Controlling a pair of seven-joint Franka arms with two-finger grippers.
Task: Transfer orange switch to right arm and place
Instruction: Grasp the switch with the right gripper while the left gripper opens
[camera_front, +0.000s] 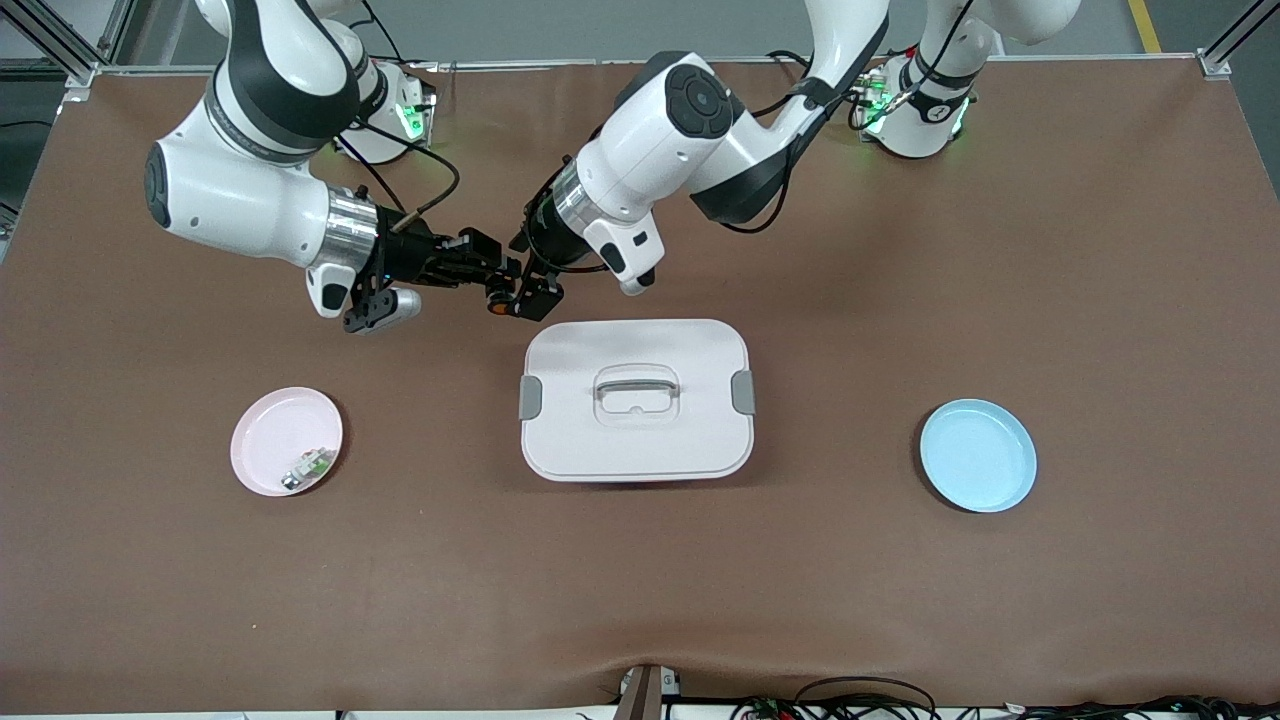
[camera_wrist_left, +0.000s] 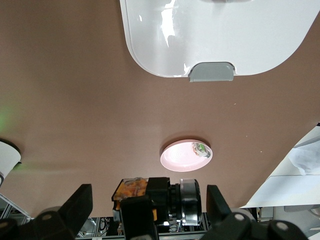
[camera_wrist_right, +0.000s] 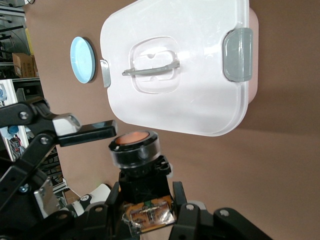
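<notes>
Orange switch (camera_wrist_right: 134, 148) clamped in right gripper (camera_front: 497, 280) — left gripper (camera_front: 532, 296) apparently apart, flanking it.

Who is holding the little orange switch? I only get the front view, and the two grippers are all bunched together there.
Observer: The right gripper holds it. The right wrist view shows the orange switch with its black body pinched between that gripper's fingers.
Operator: Is the other one pinching it too?
Observer: No. In the left wrist view the left gripper is open, with a gap between the switch and each finger.
Operator: Which way does the orange top point?
Observer: Away from the right gripper's palm, out past its fingertips.
</notes>
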